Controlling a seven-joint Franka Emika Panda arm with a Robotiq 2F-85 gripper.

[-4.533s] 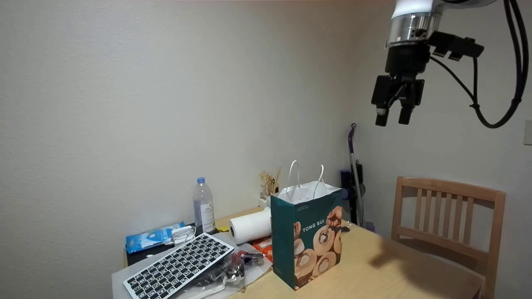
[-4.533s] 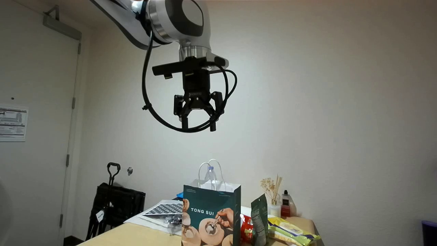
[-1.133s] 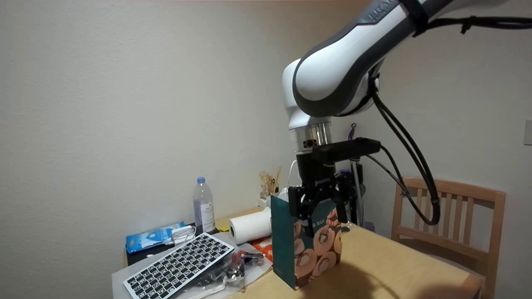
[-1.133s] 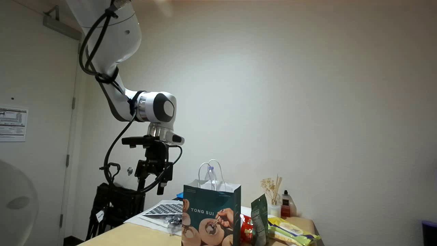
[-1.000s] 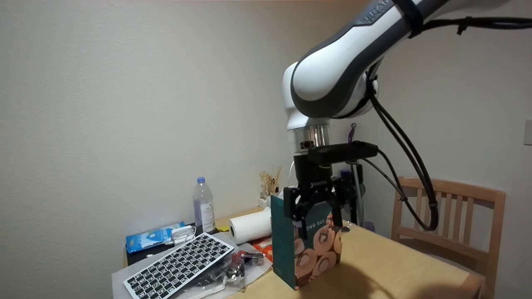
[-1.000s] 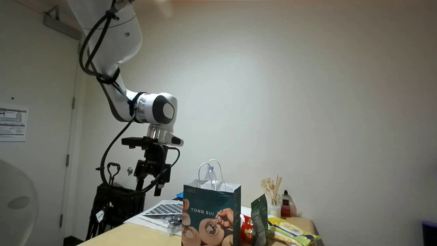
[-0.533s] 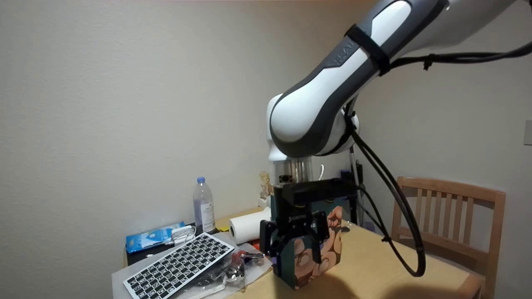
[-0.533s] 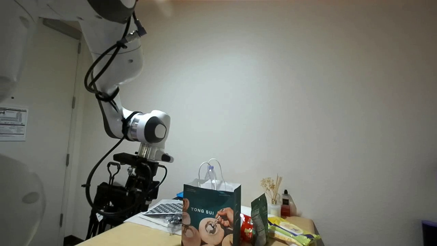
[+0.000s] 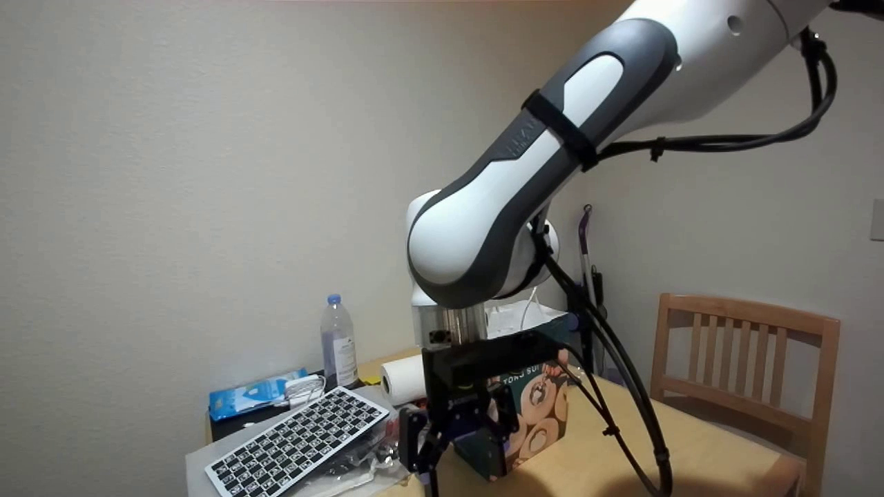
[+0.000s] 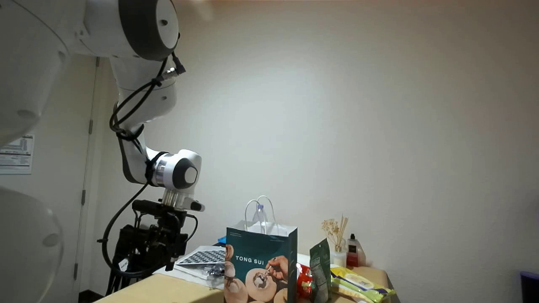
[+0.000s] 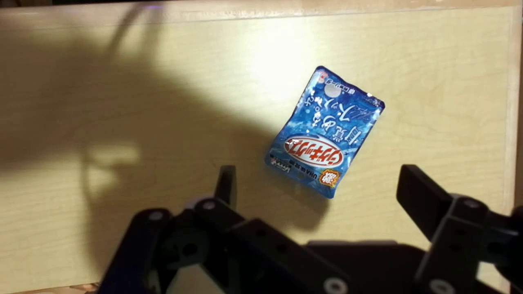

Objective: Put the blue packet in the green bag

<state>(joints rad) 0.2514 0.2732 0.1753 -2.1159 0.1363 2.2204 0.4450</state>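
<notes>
Table (image 11: 445,73) lay below my fingers (image 11: 423,200). Green bag (image 10: 260,267) stood upright off to one side of them, apart in an exterior view. Fingers were spread wide, holding nothing. Blue packet (image 11: 325,130) lay on the table beyond them, roughly in line with the gap, untouched, turned askew. Likely trouble: closing on that skew risked catching a corner and spinning it; stopping too high risked missing something that thin; going too low risked jamming my fingers on the table; a shallow pinch risked slipping mid-lift.
</notes>
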